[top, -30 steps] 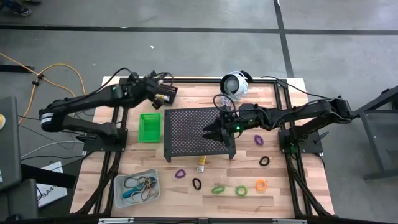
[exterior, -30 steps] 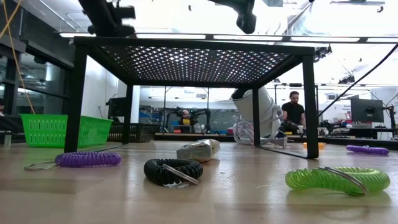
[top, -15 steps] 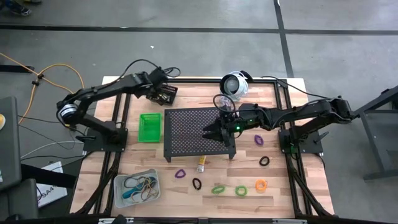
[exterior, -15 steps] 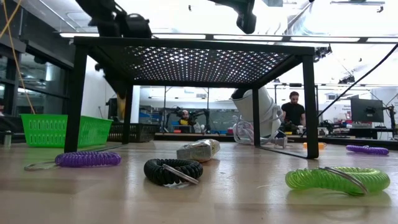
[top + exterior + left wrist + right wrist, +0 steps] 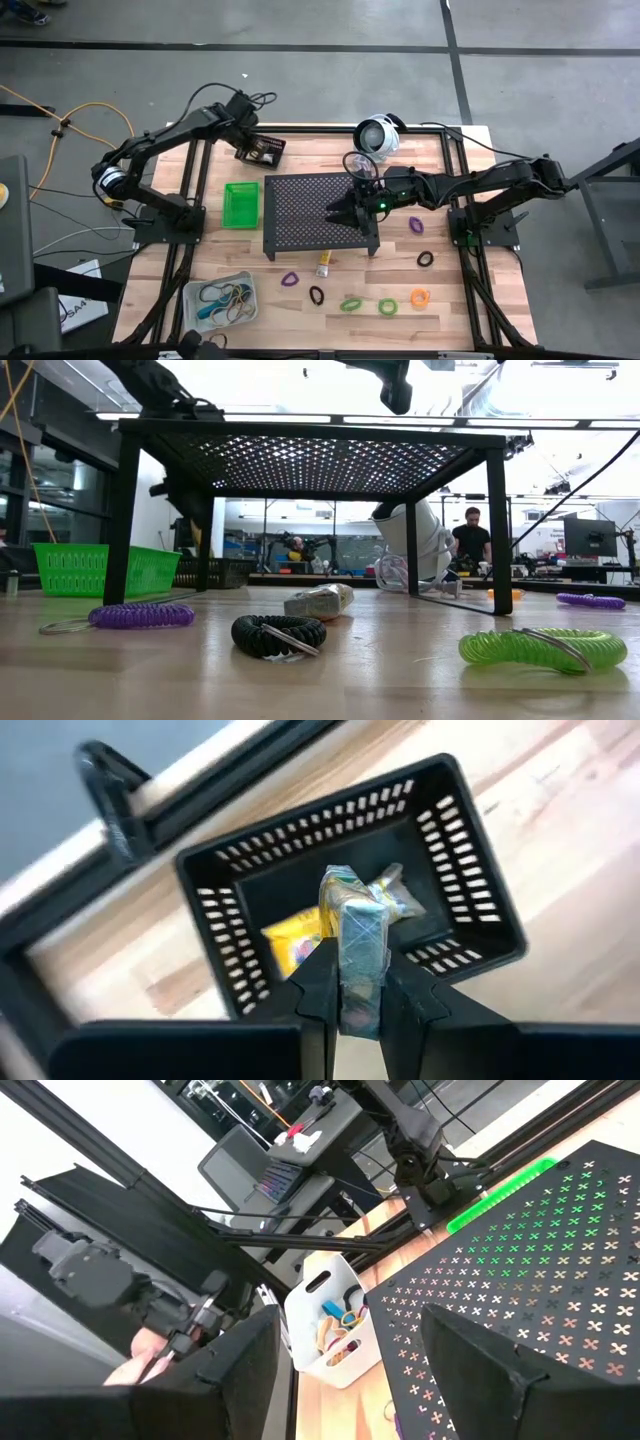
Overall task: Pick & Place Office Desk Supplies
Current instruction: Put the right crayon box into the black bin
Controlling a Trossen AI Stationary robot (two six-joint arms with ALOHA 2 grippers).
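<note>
My left gripper [image 5: 352, 978] hangs over the black bin [image 5: 300, 850] at the table's far left [image 5: 264, 151], shut on a small yellow tube in shiny wrap [image 5: 355, 935]. Another yellow tube [image 5: 290, 942] lies on the bin's floor. In the low view, my left gripper [image 5: 190, 500] shows as a dark shape behind the stand's leg. My right gripper [image 5: 340, 212] stands open above the black perforated stand [image 5: 310, 205], with nothing between its fingers [image 5: 240, 1365]. A third yellow tube [image 5: 324, 264] lies on the table at the stand's near edge. My left gripper pinches the wrapped tube's near end [image 5: 358, 982] between its two fingers [image 5: 318, 988]. The fingers slant down from above. The tube sticks out past the fingertips and hangs clear above the black bin's opening.
A green bin [image 5: 240, 204] sits left of the stand, and a clear bin of rubber bands [image 5: 220, 300] is at the near left. Purple [image 5: 290, 279], black [image 5: 317, 295], green [image 5: 350, 303] and orange [image 5: 420, 297] loops lie along the near side. A round white device [image 5: 377, 135] stands at the far edge.
My left arm has shifted only a little over the table. Its gripper has sunk down over the black bin while the wrist rolled, and it has stayed shut on the yellow tube. My right arm has kept still.
</note>
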